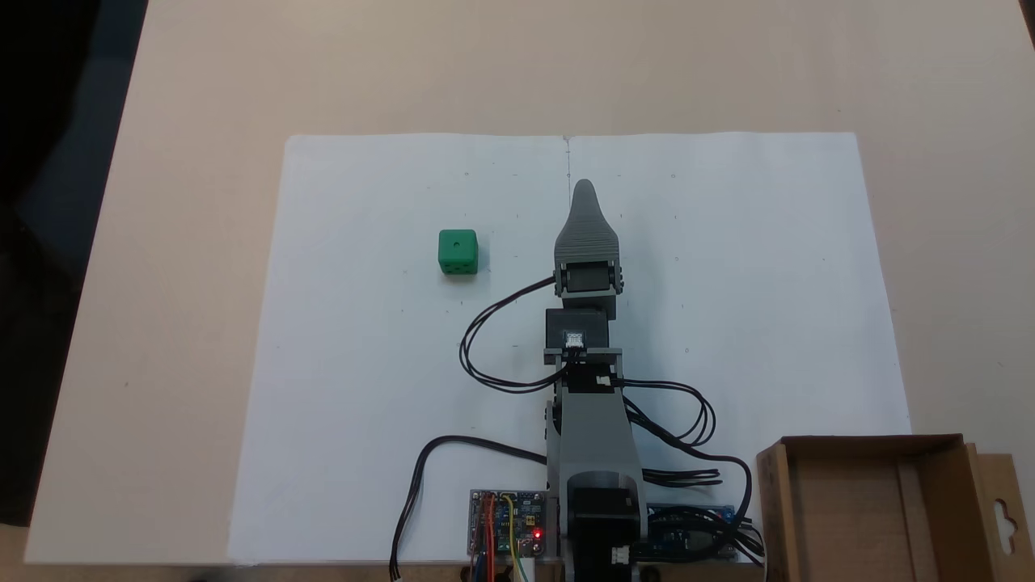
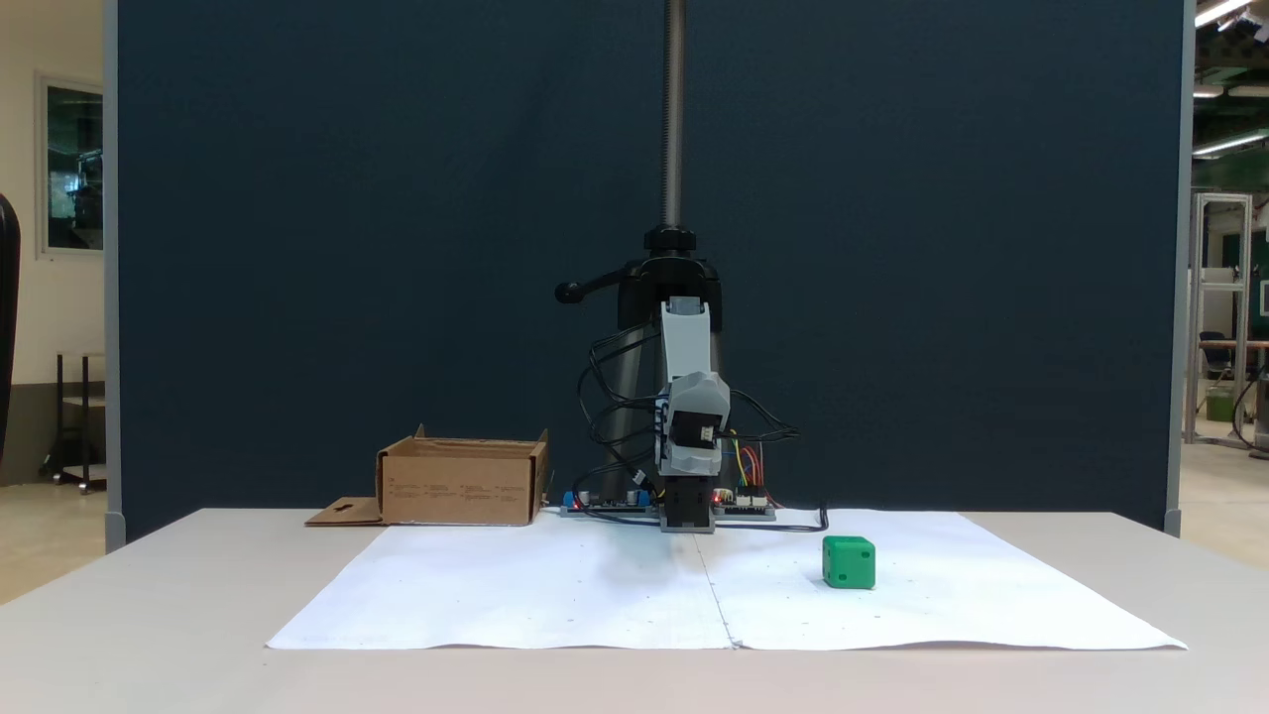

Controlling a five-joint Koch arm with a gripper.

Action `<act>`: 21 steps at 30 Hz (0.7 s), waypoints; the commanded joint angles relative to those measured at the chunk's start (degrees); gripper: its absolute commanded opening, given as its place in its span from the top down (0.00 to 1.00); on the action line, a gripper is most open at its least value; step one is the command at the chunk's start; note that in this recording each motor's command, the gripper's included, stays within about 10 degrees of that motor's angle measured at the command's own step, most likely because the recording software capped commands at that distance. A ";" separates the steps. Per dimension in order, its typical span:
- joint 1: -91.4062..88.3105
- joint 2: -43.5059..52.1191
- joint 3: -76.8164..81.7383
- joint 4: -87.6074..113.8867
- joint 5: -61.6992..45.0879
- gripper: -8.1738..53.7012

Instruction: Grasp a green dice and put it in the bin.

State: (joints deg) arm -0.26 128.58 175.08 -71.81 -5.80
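In the top-down fixed view the green dice (image 1: 458,251) sits on the white paper (image 1: 364,404), left of the gripper (image 1: 584,191); whether its jaws are apart cannot be told. The bin (image 1: 881,505) stands at the near right.

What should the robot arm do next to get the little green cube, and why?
Probably swing toward the green dice first. In the view from above, the gripper points straight up the middle of the white paper, while the dice sits alone off to its left, untouched. The cardboard bin waits at the lower right, so grabbing comes before carrying.
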 commanded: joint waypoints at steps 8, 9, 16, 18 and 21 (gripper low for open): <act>-0.53 6.06 -11.16 16.61 -3.08 0.22; -0.44 6.06 -13.18 20.04 -3.08 0.22; -1.76 1.93 -31.46 50.25 1.23 0.22; -2.46 0.26 -34.10 57.90 1.76 0.20; -2.55 -1.85 -39.55 68.80 4.39 0.20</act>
State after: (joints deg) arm -1.32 126.74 140.19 -8.53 -5.54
